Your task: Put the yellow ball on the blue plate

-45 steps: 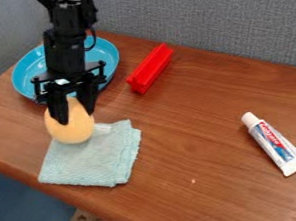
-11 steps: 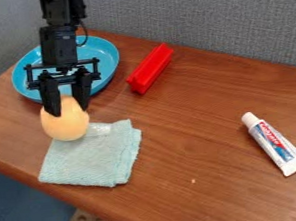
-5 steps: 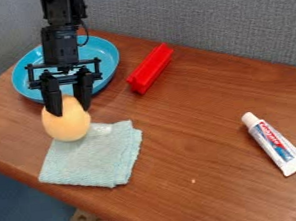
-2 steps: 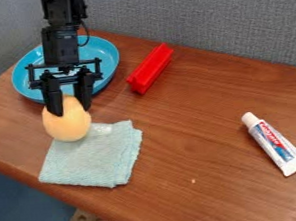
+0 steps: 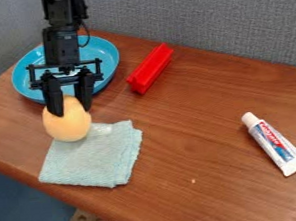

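**Ana:** Camera view has the gripper (image 5: 65,99) pinching the yellow ball (image 5: 68,120) near its top, just above the teal cloth (image 5: 93,154) by the table's (image 5: 206,126) left edge.

**Ben:** Risk?

**Ana:** It's smooth, matte and egg-shaped, held only high up. I'd guess it could squirt out and roll off the edge, or clip the raised rim of the blue plate (image 5: 30,67) behind it.
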Robot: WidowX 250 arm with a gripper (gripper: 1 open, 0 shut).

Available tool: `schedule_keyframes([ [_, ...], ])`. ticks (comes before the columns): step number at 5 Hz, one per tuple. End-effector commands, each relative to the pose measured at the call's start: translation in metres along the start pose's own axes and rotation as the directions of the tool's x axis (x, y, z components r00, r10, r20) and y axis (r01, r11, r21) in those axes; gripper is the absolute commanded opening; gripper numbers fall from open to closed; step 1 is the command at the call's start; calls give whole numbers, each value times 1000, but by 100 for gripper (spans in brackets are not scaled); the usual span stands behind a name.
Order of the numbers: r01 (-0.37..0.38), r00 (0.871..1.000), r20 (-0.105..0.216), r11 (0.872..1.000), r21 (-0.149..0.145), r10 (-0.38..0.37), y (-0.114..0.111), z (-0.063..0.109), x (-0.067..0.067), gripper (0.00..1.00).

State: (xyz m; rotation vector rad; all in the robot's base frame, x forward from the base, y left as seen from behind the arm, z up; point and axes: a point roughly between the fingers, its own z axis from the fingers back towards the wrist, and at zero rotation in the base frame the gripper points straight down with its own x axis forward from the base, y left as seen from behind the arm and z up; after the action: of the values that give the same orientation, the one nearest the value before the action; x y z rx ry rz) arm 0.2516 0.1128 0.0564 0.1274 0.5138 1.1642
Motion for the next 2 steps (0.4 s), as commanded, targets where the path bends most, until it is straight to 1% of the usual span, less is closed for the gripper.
schedule_keyframes([
  [1,17,1000,14,999,-33,-16,-1,8,3,0],
  [2,19,1000,11,999,-32,-19,-1,7,3,0],
])
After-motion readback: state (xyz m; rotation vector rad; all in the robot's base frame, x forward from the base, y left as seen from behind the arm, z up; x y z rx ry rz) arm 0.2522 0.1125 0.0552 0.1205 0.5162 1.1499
